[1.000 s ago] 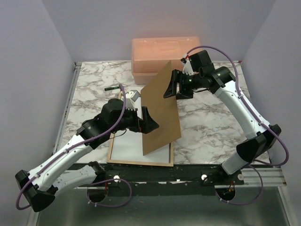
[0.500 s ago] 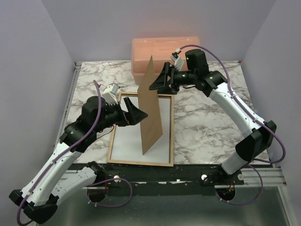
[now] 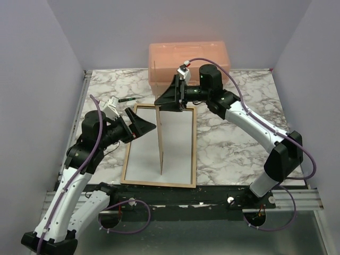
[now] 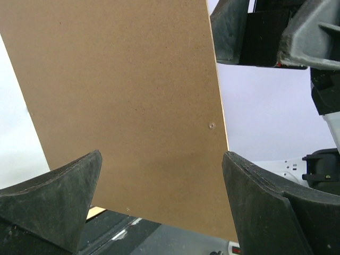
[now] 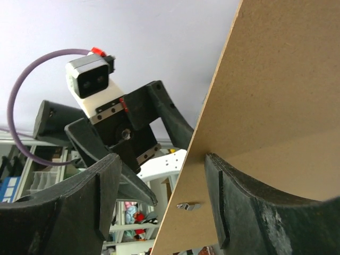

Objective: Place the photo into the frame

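The frame (image 3: 126, 154) lies flat on the marble table with its light wood side up. A white sheet (image 3: 143, 154) fills it, apparently the photo's plain reverse. The brown backing panel (image 3: 160, 141) stands on edge on that sheet, near vertical. My right gripper (image 3: 169, 101) is at the panel's top; in the right wrist view one finger (image 5: 239, 202) rests on the panel (image 5: 276, 95) and the other finger stands well apart, so my right gripper (image 5: 162, 159) is open. My left gripper (image 3: 146, 126) is open just left of the panel (image 4: 122, 101), with nothing between its fingers (image 4: 64, 196).
An orange lidded bin (image 3: 188, 61) stands at the back of the table. A dark pen (image 3: 126, 99) lies back left of the frame. A small metal tab (image 5: 187, 205) sits on the panel's face.
The panel has swung from leaning right to nearly vertical. My right gripper moved left with its top edge. My left arm drew back to the left, off the panel.
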Robot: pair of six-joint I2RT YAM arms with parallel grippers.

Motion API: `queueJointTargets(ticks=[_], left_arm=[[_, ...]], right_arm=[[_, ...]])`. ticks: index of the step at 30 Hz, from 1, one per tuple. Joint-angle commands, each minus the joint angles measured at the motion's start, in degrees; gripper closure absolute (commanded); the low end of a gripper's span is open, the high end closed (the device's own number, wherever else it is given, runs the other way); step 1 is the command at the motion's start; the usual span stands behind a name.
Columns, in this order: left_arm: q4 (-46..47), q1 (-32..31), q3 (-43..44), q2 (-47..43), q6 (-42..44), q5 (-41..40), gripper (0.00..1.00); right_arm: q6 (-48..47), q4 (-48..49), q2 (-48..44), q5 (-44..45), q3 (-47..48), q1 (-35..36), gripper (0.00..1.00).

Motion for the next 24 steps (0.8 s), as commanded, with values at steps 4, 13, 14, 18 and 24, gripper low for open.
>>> queueJointTargets(ticks=[4,13,14,18,24], left_arm=[[-1.5,5.3,4.1,3.5,4.5,9.1,0.01],[-1.4,11.5,6.4,5.4,8.1,13.3,0.02],[-2.0,12.0,6.7,6.2,8.9,13.2,0.02],[-5.8,13.7,8.9,10.7,13.9,12.5,0.09],[-12.6,15.8,14.0,14.4,22.5,9.5,0.14]], right_arm=[[12.2,20.9,3.6,-6.4,-4.7,1.8,0.29],[14.1,23.9,5.5,-6.3,-6.5,2.6,0.29],[13.5,23.1,5.2,-6.0,-6.4,2.6,0.29],[5.4,11.2,3.7,-2.0,-3.9,2.6,0.29],[-4.4,-4.0,0.1,5.3,-3.7,2.4,0.29]])
